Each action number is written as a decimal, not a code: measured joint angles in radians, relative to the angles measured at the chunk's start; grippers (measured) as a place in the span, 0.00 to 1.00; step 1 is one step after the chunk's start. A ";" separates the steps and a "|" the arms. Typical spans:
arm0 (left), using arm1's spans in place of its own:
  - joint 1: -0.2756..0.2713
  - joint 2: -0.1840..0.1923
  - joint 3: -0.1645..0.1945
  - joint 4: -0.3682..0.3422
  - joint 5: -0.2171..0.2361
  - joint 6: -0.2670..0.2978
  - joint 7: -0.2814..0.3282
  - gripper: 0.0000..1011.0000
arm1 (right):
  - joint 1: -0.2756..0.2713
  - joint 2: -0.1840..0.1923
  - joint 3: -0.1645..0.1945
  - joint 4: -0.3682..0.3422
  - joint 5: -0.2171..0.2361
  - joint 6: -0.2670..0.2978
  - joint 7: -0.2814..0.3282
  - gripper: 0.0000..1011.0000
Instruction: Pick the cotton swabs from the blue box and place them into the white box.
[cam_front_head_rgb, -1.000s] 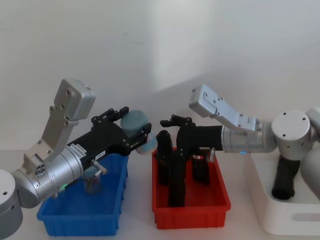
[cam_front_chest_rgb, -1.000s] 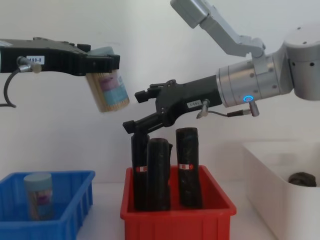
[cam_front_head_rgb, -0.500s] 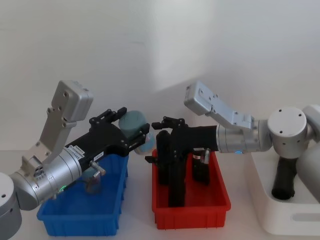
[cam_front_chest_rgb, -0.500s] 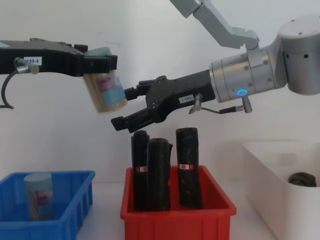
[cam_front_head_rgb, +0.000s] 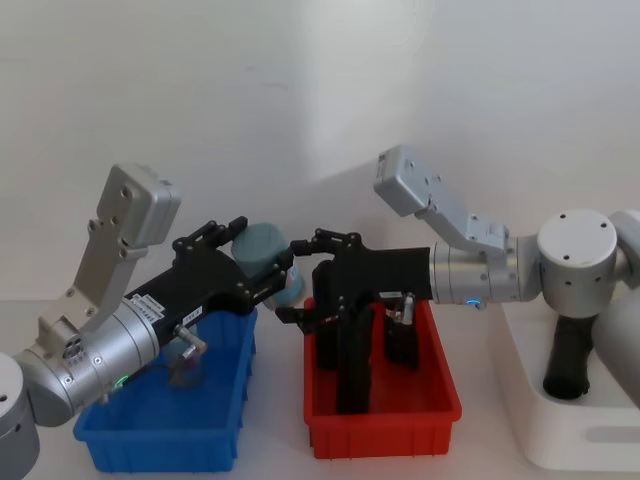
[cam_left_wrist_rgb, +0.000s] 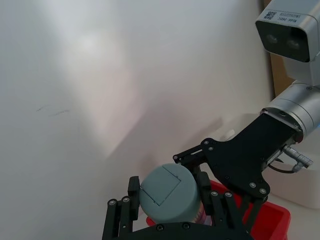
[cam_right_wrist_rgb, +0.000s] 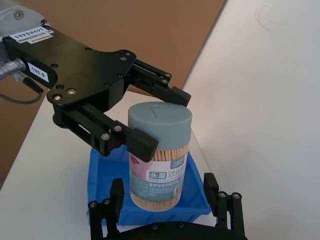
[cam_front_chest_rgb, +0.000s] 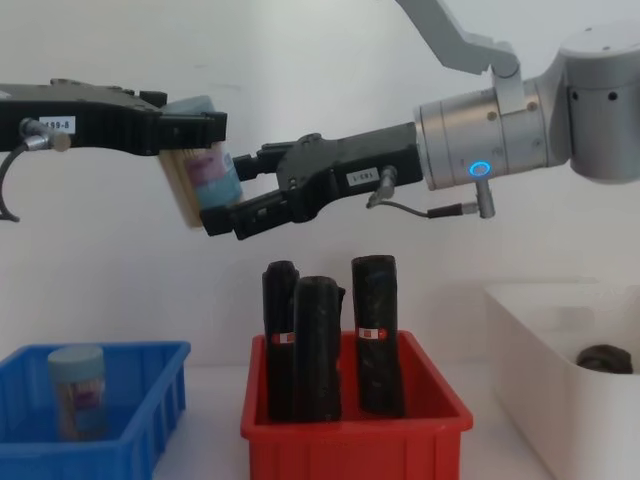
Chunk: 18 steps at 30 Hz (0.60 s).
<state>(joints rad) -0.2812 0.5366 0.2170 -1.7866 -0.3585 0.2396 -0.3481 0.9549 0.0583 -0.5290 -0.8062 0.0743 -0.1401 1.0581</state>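
Chest view: left claw (cam_front_chest_rgb: 192, 128) grips one swab tub (cam_front_chest_rgb: 208, 185) by its lid, aloft at upper left. The right claw (cam_front_chest_rgb: 235, 193) is spread wide and empty, bracketing the tub's lower end. A second tub (cam_front_chest_rgb: 75, 390) remains in the blue box (cam_front_chest_rgb: 150, 402). The white box (cam_front_chest_rgb: 540, 345) at lower right has received none, as far as visible. Since the earlier frame, the right claw has advanced leftward to the tub.

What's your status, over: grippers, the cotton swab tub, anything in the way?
Left gripper shut on clear blue-lidded tub of cotton swabs, aloft. Right gripper open, fingers flanking it. Tall black rolls in red plastic bin below.
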 joint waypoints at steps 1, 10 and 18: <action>0.002 0.001 0.000 -0.001 -0.001 0.000 0.001 0.71 | -0.001 0.000 0.000 -0.004 0.006 0.004 0.002 0.99; 0.014 0.008 -0.003 -0.009 -0.009 -0.002 0.007 0.71 | -0.008 0.005 -0.001 -0.021 0.051 0.033 0.013 0.99; 0.020 0.011 -0.005 -0.012 -0.016 -0.003 0.009 0.71 | -0.008 0.003 -0.002 -0.014 0.085 0.051 0.018 0.99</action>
<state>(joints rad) -0.2614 0.5473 0.2124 -1.7988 -0.3748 0.2364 -0.3394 0.9472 0.0615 -0.5305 -0.8203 0.1590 -0.0895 1.0758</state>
